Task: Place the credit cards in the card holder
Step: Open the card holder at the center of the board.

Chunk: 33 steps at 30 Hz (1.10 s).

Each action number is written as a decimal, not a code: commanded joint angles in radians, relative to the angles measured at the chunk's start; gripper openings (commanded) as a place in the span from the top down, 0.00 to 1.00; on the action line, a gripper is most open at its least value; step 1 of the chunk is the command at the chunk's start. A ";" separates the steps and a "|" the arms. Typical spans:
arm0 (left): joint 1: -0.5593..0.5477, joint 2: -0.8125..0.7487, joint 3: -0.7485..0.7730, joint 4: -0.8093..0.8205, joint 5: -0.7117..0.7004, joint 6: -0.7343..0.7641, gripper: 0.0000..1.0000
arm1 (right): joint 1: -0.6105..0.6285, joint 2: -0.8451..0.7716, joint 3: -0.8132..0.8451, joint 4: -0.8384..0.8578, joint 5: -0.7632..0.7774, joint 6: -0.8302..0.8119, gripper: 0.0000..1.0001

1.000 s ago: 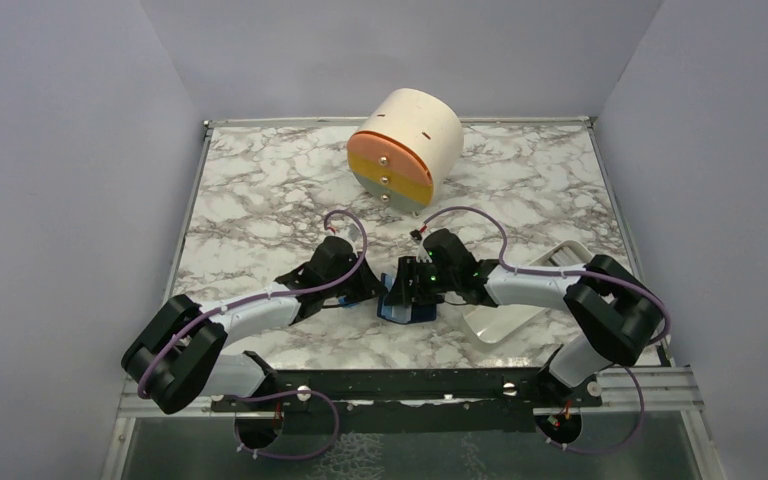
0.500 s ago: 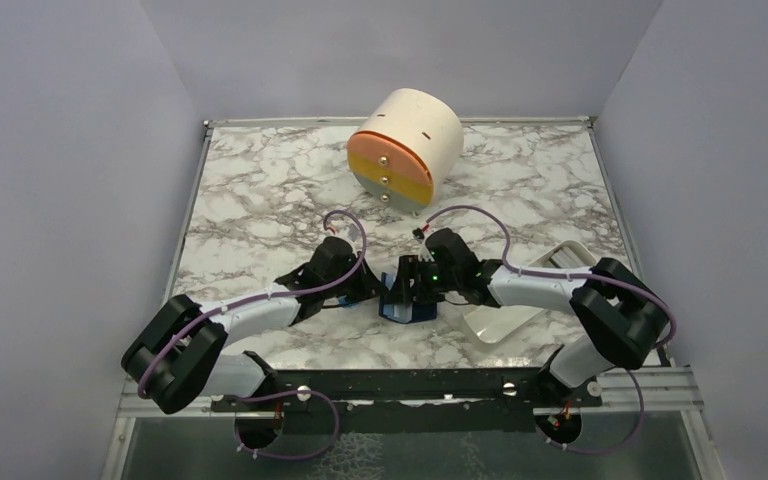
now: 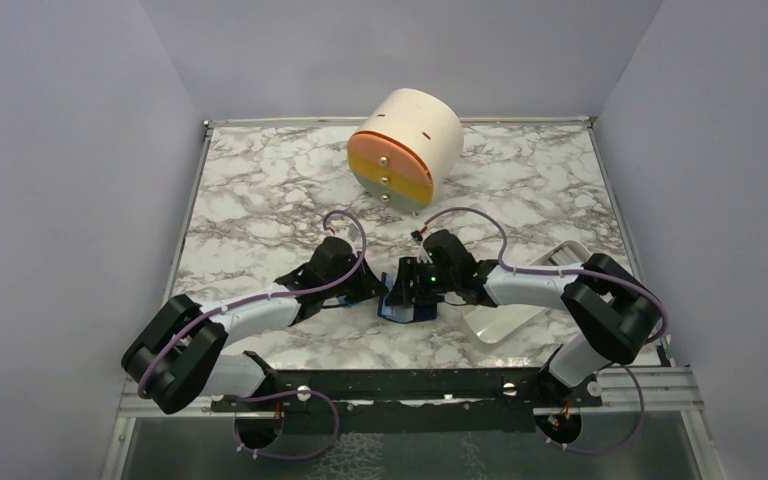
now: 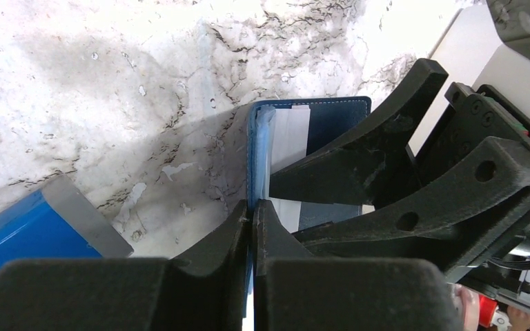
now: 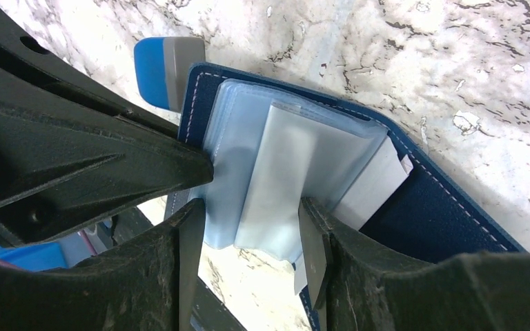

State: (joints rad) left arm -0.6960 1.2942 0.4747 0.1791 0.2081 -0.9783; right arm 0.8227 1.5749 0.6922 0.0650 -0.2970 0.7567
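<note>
Barely anything has moved over the last second: the right arm's elbow jiggles a touch, and both wrists stay parked over the card holder (image 3: 407, 300), which lies open on the marble table (image 3: 260, 190) just in front of the two arms. Left gripper (image 4: 252, 215) is pinched tight on the thin edge of the card holder's navy cover. Right gripper (image 5: 250, 210) has its fingers apart, straddling the stack of pale blue-grey sleeves inside (can't tell if it's actually squeezing them or just touching). A pale card (image 5: 378, 185) pokes out from under those sleeves onto the navy lining. Small blue block (image 5: 155, 69) with a grey end sits right by the holder's corner, white tray (image 3: 505, 320) is off to the right, and a cream drum (image 3: 405, 145) is at the back.
</note>
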 commanded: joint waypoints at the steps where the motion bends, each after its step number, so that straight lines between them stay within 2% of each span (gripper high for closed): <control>1: 0.000 -0.025 -0.008 0.026 0.006 -0.013 0.89 | -0.002 0.036 -0.002 0.011 0.024 -0.002 0.49; 6: 0.000 -0.032 -0.017 0.021 -0.003 -0.014 0.83 | -0.002 0.033 -0.016 0.002 0.049 -0.007 0.52; 11: 0.000 -0.015 -0.021 0.021 -0.003 -0.010 0.82 | -0.002 0.020 -0.023 -0.001 0.063 -0.011 0.54; 19: 0.000 -0.017 -0.011 0.020 0.003 -0.007 1.00 | -0.002 -0.024 -0.002 -0.077 0.149 -0.044 0.57; 27: 0.000 -0.035 -0.009 0.007 -0.008 0.009 1.00 | -0.002 -0.077 0.004 -0.163 0.237 -0.062 0.57; 33: -0.001 -0.031 0.008 -0.005 -0.015 0.023 1.00 | -0.002 -0.118 0.059 -0.289 0.329 -0.082 0.58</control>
State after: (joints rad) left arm -0.6960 1.2812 0.4614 0.1810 0.2077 -0.9775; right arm 0.8227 1.4937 0.6991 -0.1040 -0.0887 0.7048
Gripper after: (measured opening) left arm 0.020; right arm 0.427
